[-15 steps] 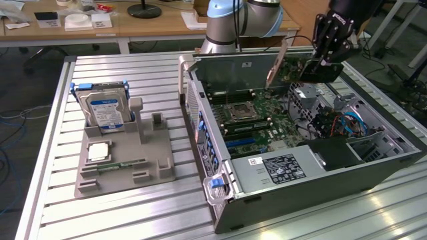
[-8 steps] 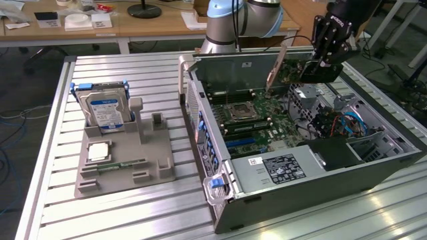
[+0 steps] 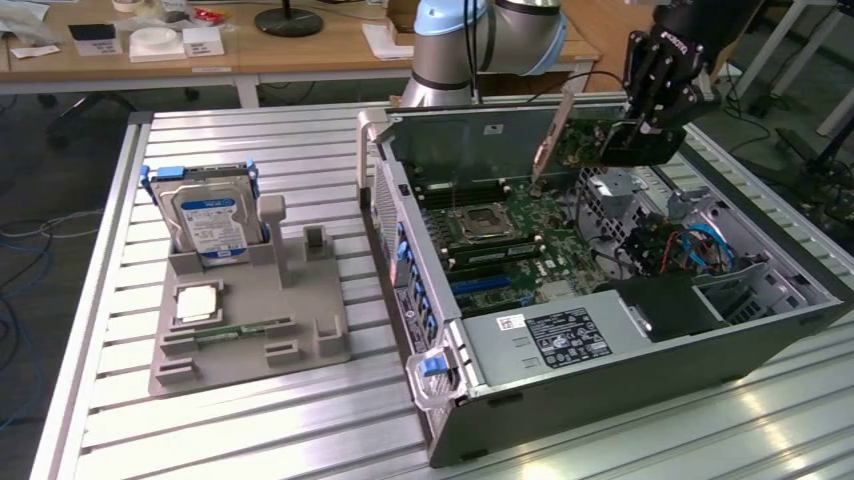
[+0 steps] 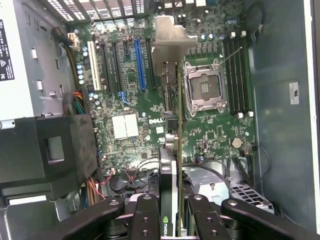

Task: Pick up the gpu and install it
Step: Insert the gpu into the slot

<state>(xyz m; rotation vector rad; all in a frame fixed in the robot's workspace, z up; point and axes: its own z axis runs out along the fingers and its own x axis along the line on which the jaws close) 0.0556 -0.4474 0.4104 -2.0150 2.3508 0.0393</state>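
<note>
Install step, gpu [image 3: 579, 142] already picked up. Gripper [image 3: 630, 148] fingers clenched on gpu, which is held on edge above the motherboard [image 3: 534, 225] inside the open case [image 3: 641, 395]. Judged: seating calls for lining the card edge over the blue slot [image 4: 136, 65].

Your whole setup sits on a slotted aluminium bench [image 3: 240, 430], ribs running the length of it, and you're getting some bright glare [image 3: 767, 405] off the metal at the near corner on the exterior view's right. Behind it you've got light wooden desks [image 3: 307, 55] with a round black lamp base [image 3: 288, 20] and a few white boxes [image 3: 154, 42] on top. The floor [image 3: 54, 150] is dark blue-grey, with loose cables [image 3: 20, 238] trailing over it on the exterior view's left.
</note>
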